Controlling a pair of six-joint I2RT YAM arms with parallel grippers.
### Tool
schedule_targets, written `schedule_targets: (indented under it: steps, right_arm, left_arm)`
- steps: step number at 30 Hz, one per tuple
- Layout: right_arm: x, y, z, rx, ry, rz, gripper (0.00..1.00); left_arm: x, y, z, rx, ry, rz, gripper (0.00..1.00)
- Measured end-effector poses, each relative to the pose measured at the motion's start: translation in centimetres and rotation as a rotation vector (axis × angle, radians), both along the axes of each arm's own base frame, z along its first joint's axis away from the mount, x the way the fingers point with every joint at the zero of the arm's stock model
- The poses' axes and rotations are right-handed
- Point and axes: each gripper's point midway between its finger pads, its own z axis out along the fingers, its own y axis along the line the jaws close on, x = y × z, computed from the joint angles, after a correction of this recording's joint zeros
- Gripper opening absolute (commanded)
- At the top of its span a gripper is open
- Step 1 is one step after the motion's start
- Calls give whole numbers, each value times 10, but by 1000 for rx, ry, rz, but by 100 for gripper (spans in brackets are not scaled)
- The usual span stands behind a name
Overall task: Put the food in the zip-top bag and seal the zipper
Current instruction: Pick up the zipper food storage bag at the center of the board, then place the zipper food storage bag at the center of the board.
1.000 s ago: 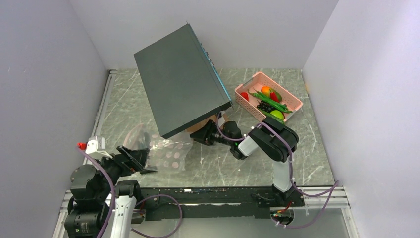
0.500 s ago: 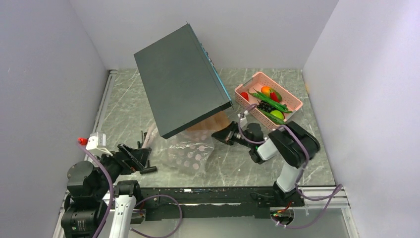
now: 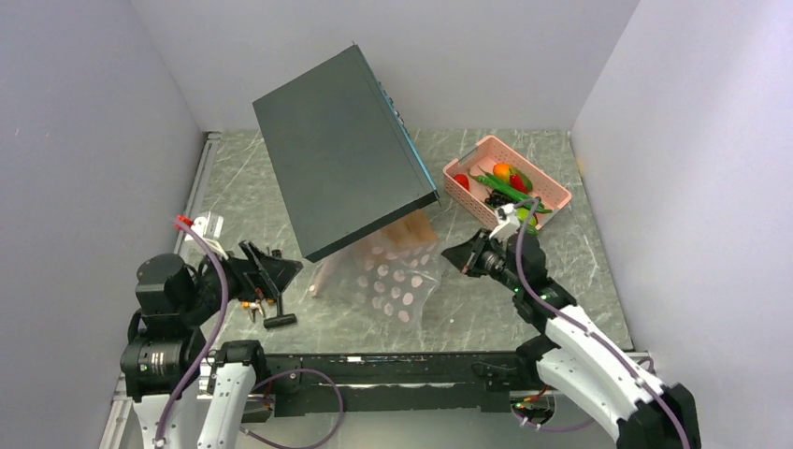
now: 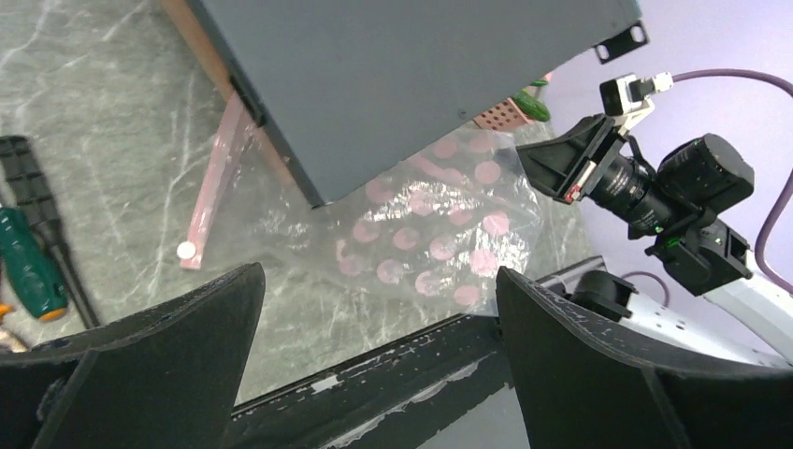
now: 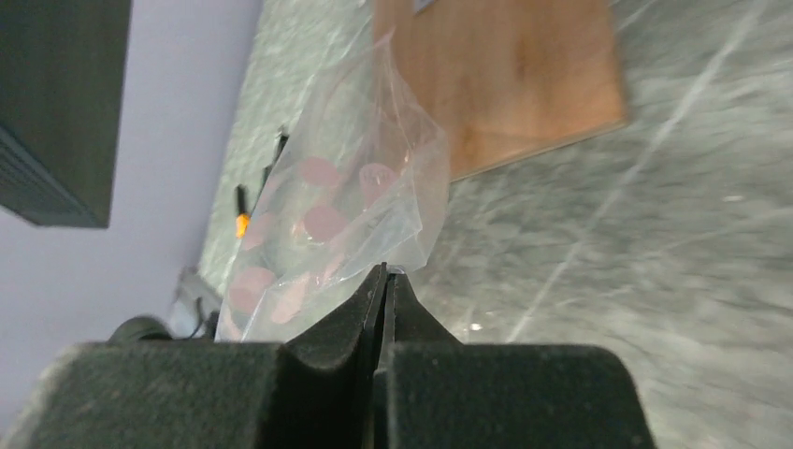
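The zip-top bag (image 3: 393,285) is thin, clear, glossy plastic film, crinkled and printed with pale pink dots. Its zipper (image 4: 213,192) is a smoother pink plastic strip. The table (image 3: 243,187) looks like polished grey marble. The dark box (image 3: 341,150) is matt. The board (image 5: 505,75) looks like smooth wood. The basket (image 3: 529,168) is rigid, perforated pink plastic.

Grey marbled table (image 3: 580,281): dotted clear bag (image 3: 393,285), pink basket (image 3: 466,201), hand tools (image 3: 278,316), wooden board (image 5: 496,84)

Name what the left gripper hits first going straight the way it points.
Probably the floppy clear plastic bag with pink dots, lying just ahead of the left gripper, though depth is unclear.
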Motion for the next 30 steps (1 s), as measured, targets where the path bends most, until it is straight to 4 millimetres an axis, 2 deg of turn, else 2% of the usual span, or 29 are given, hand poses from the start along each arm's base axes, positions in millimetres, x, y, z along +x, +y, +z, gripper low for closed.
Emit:
schedule_targets:
  steps: [5, 8, 10, 17, 20, 23, 26, 27, 29, 30]
  right_arm:
    - [0, -40, 33, -167, -39, -143, 0]
    - [-5, -59, 62, -221, -88, -199, 0]
    - [-11, -68, 89, -238, -140, -222, 0]
    - [-35, -82, 184, -211, -364, -219, 0]
    - [-41, -82, 196, -229, -394, -191, 0]
    - [-44, -74, 195, -236, -390, -131, 0]
    - [-45, -54, 170, -205, -337, -32, 2]
    - [-45, -46, 154, -189, -301, 7, 11]
    - [-49, -25, 108, -157, -181, 101, 42]
    - [-53, -16, 86, -148, -120, 142, 52]
  left_arm:
    - [4, -13, 19, -51, -54, -83, 99]
    - [5, -18, 30, -69, -92, -117, 99]
    - [5, -20, 33, -71, -99, -131, 99]
    - [10, -20, 35, -51, -95, -152, 99]
    - [8, -19, 33, -42, -98, -142, 99]
    - [2, -18, 35, -35, -126, -133, 99]
    - [-2, -16, 36, -28, -151, -118, 99]
    - [-3, -16, 36, -27, -155, -115, 99]
    - [-2, -15, 34, -30, -150, -106, 99]
    - [-1, -14, 32, -30, -145, -100, 99]
